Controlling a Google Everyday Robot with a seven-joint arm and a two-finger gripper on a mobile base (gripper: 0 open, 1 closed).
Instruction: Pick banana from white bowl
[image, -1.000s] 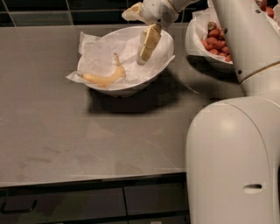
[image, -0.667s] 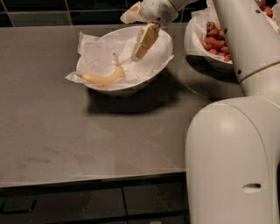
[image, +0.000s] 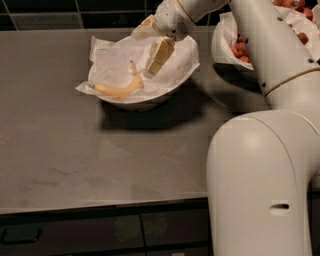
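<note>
My fingers hang spread and empty over the middle of the white bowl, while the banana lies lower on the bowl's near side, away from the strawberries, long axis crosswise, stem rising toward my fingers.

Dim warm light; white bowl shadow toward camera; end effector above bowl.

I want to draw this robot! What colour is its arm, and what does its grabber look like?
The arm is smooth, glossy white, built from fat rounded shells, with a thin tan ring at one joint and a small dark slot low down. The gripper, over the paper-lined white bowl, has two pale cream, blocky fingers.
</note>
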